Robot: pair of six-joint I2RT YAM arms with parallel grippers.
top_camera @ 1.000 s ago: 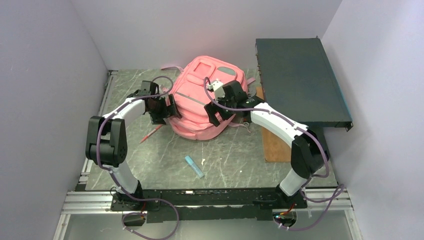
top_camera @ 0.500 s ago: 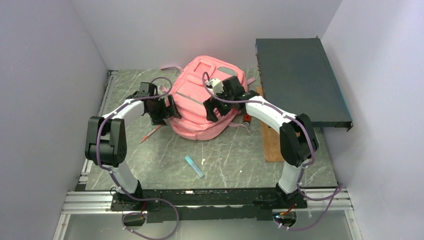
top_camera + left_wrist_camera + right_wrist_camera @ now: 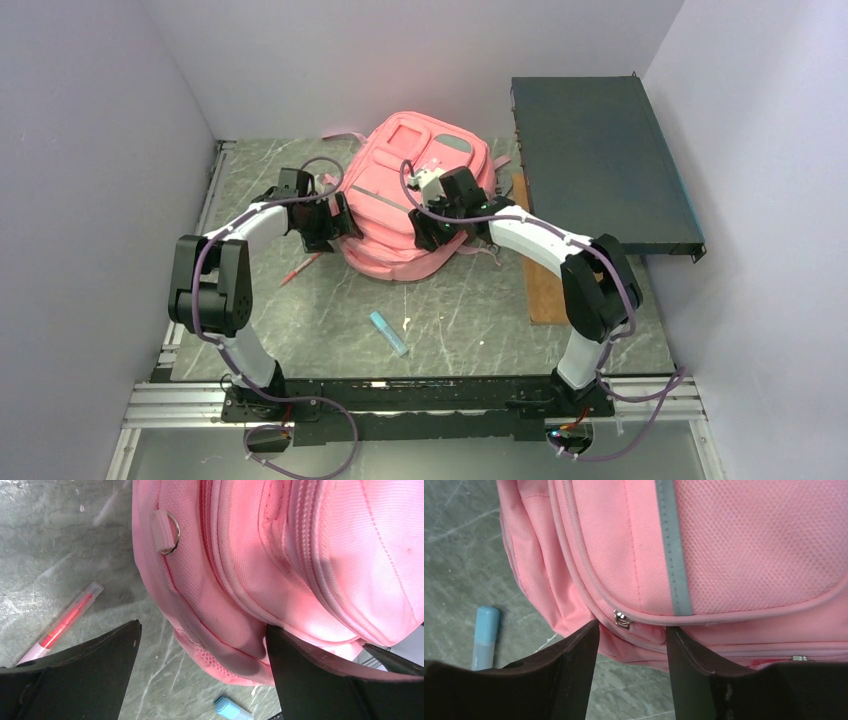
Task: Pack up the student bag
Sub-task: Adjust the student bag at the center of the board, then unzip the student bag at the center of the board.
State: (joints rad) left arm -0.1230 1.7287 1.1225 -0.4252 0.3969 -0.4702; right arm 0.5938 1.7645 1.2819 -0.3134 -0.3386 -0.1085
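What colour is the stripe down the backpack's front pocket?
Grey stripe on the pink student bag; clearest in the right wrist view.

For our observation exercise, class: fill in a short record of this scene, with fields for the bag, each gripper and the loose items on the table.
bag: pink student bag lying on the grey table, front pockets up
left gripper: open, at the bag's side edge
right gripper: jaws apart either side of a zip pull; no clamp seen
loose items: red pen beside the bag; blue marker nearer the arm bases
right side: wooden board, dark case
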